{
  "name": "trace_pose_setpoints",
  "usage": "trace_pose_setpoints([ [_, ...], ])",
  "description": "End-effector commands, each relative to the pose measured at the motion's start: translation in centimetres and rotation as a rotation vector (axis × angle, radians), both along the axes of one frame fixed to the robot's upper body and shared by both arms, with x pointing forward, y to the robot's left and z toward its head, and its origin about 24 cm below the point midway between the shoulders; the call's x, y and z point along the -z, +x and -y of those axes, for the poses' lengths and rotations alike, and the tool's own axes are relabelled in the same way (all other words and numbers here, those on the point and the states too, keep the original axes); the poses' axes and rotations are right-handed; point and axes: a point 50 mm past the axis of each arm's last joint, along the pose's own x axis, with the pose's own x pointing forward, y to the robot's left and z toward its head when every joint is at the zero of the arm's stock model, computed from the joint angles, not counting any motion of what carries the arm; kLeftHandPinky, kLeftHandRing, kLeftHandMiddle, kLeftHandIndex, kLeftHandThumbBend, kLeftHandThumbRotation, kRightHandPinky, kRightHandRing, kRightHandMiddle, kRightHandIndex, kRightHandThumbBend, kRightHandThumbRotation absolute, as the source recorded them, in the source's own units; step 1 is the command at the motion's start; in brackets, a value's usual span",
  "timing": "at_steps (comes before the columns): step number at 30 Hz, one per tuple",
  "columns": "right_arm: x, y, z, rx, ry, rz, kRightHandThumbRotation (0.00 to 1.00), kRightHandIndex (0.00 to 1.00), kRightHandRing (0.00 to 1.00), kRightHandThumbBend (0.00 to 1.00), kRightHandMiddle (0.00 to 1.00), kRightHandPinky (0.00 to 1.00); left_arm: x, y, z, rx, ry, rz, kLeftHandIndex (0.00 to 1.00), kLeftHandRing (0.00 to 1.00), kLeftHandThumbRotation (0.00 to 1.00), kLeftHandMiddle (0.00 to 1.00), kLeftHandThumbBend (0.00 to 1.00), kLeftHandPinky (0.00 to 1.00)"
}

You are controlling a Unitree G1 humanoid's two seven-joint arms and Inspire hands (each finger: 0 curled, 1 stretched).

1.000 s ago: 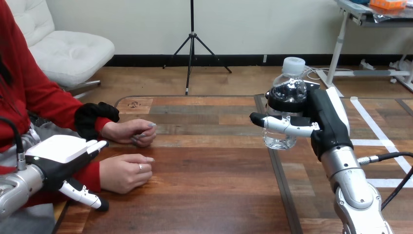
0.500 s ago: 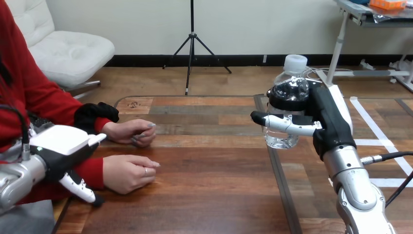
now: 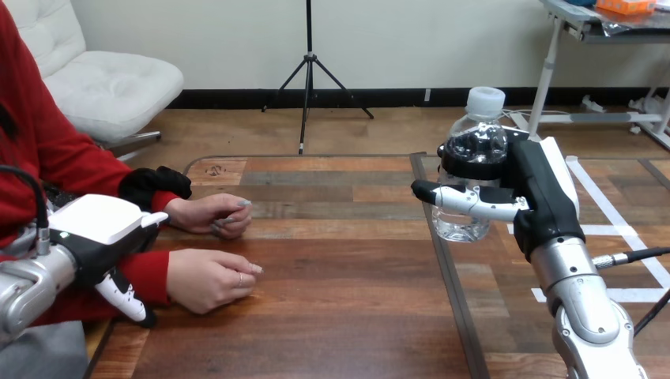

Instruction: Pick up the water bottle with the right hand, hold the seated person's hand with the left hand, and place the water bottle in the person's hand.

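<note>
A clear water bottle (image 3: 460, 224) with a white cap stands upright at the table's right side. My right hand (image 3: 542, 199) is shut on it, with fingers wrapped round its upper body and the thumb across the front. I cannot tell whether its base touches the wood. My left hand (image 3: 96, 240) is open at the left edge, hovering over the person's red sleeve. Its thumb points down beside the forearm and curls round nothing. The person's nearer hand (image 3: 207, 279) rests loosely curled on the table. The farther hand (image 3: 210, 213) lies behind it.
A dark seam (image 3: 446, 268) runs front to back through the wooden table (image 3: 340, 284), just left of the bottle. Bare wood stretches between the person's hands and the bottle.
My left hand has pulled back towards the left edge. My right hand has drifted slightly right and up with the bottle. The person's nearer hand has shifted a little.
</note>
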Motion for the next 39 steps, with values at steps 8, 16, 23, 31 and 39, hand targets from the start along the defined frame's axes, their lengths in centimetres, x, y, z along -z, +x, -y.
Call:
trace_pose_setpoints([
  [8, -3.6, 0.2, 0.0, -0.023, 0.016, 0.121, 0.00, 0.46, 0.35, 0.86, 0.45, 0.27, 0.5, 0.2, -0.1, -0.042, 0.055, 0.018, 0.90, 0.86, 0.18, 0.89, 1.00, 0.83],
  [16, -3.7, 0.1, 0.0, -0.034, 0.020, 0.129, 0.00, 0.46, 0.34, 0.86, 0.45, 0.26, 0.8, 0.2, 0.0, -0.077, 0.030, 0.044, 0.86, 0.81, 0.06, 0.85, 0.98, 0.77],
  [23, -3.7, 0.0, 0.0, -0.042, 0.010, 0.131, 0.00, 0.46, 0.34, 0.87, 0.45, 0.26, 1.0, 0.2, 0.1, -0.098, 0.010, 0.058, 0.81, 0.76, 0.01, 0.79, 0.90, 0.74],
  [31, -3.8, 0.0, -0.2, -0.053, 0.020, 0.131, 0.00, 0.46, 0.34, 0.87, 0.45, 0.26, 1.2, 0.1, 0.3, -0.105, -0.023, 0.093, 0.74, 0.69, 0.00, 0.72, 0.87, 0.69],
  [39, -3.8, 0.1, -0.3, -0.067, 0.027, 0.133, 0.00, 0.46, 0.34, 0.87, 0.45, 0.26, 1.4, 0.0, 0.4, -0.114, -0.055, 0.098, 0.67, 0.64, 0.00, 0.65, 0.84, 0.65],
])
